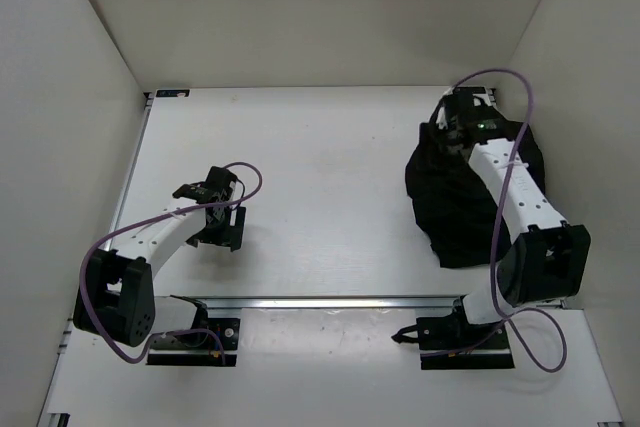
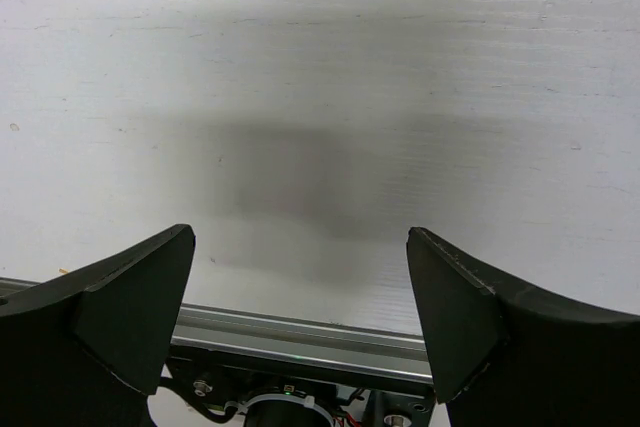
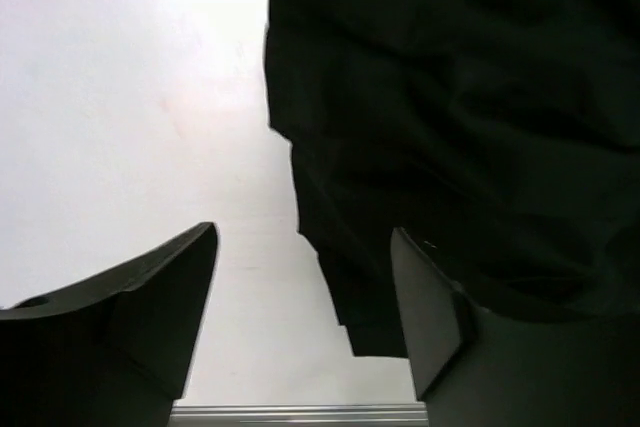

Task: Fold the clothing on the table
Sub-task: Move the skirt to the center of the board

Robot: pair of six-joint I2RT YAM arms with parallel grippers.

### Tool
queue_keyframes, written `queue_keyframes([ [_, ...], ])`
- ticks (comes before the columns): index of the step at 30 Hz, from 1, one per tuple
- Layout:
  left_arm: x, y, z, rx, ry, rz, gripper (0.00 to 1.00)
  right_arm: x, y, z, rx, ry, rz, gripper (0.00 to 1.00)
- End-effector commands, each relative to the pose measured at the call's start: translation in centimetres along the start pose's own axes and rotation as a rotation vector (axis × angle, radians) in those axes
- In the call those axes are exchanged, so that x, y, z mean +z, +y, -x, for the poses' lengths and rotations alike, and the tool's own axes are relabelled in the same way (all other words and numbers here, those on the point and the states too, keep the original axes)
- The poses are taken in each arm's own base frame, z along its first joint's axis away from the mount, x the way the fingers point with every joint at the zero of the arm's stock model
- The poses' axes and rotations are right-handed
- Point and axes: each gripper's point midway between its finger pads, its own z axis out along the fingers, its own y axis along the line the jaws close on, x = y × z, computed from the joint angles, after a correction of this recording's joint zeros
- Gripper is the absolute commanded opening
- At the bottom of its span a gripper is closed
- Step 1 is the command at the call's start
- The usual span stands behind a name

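**Left side.** The left gripper (image 1: 222, 232) hangs over the bare white table (image 1: 320, 147), near the front rail (image 1: 330, 301). It is well apart from the garment. In the left wrist view its jaws are spread wide, with only tabletop between them (image 2: 300, 237). It holds nothing and touches nothing.

**Right side.** The clothing (image 1: 455, 212) lies on the right half of the table as a crumpled black heap, not spread flat. The right arm lies across it. The right gripper (image 1: 447, 127) is at the far end of the heap. In the right wrist view its jaws stand apart (image 3: 305, 232). The left edge of the fabric (image 3: 450, 97) reaches into the gap by the right-hand finger, but nothing is pinched.

**Orientation.** The heap's long axis runs roughly near to far, leaning slightly to the right at the near end. Pleats, waistband and hem cannot be told apart, so which way the garment points cannot be stated.

**Step in hand.** In my judgement this is the opening step, taking hold of the heap so it can be laid out. No fold is visible.

**Next move.** The right jaws need to settle onto the fabric edge and close on it. The heap then needs drawing toward the table's middle, where the left arm can reach it.
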Motion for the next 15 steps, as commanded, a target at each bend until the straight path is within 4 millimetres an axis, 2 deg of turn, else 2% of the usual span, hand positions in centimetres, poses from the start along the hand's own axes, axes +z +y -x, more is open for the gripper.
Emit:
queue_keyframes([
  [1,-0.2,-0.3,0.6,0.0,-0.03,-0.012,0.99,-0.6,-3.1,-0.8,-0.063,-0.077,-0.168,0.69],
  [2,-0.2,-0.4,0.5,0.008,-0.026,-0.017,0.99,0.0,-4.0,-1.2,-0.065,-0.094,-0.188,0.69],
  [3,-0.3,-0.3,0.7,0.012,-0.031,-0.015,0.99,0.6,-6.3,-2.5,-0.036,-0.07,-0.236,0.7],
  [4,-0.3,-0.5,0.5,0.016,-0.026,-0.019,0.98,0.9,-7.9,-2.5,0.002,-0.077,-0.261,0.74],
  [5,-0.1,-0.4,0.5,0.008,-0.026,-0.018,0.98,1.7,-10.4,-3.7,0.046,-0.037,-0.282,0.82],
  [6,-0.2,-0.6,0.6,0.017,-0.027,-0.02,0.98,2.8,-11.9,-5.0,0.085,0.026,-0.291,0.89],
  [7,-0.1,-0.6,0.5,0.02,-0.021,-0.021,0.98,3.9,-12.2,-6.2,0.097,0.085,-0.289,0.91],
  [10,0.0,-0.7,0.3,0.031,-0.014,-0.022,0.99,7.1,-12.0,-9.5,0.125,0.223,-0.276,1.0],
  [13,-0.2,-0.9,0.5,0.025,-0.024,-0.047,0.99,9.2,-10.2,-11.2,0.087,0.322,-0.254,0.98],
  [14,-0.3,-0.7,0.6,0.014,-0.026,-0.038,0.99,9.3,-8.7,-10.7,0.068,0.322,-0.199,0.93],
  [15,-0.3,-0.4,0.5,0.004,-0.022,-0.029,0.99,9.5,-6.6,-10.9,0.067,0.337,-0.123,0.67],
])
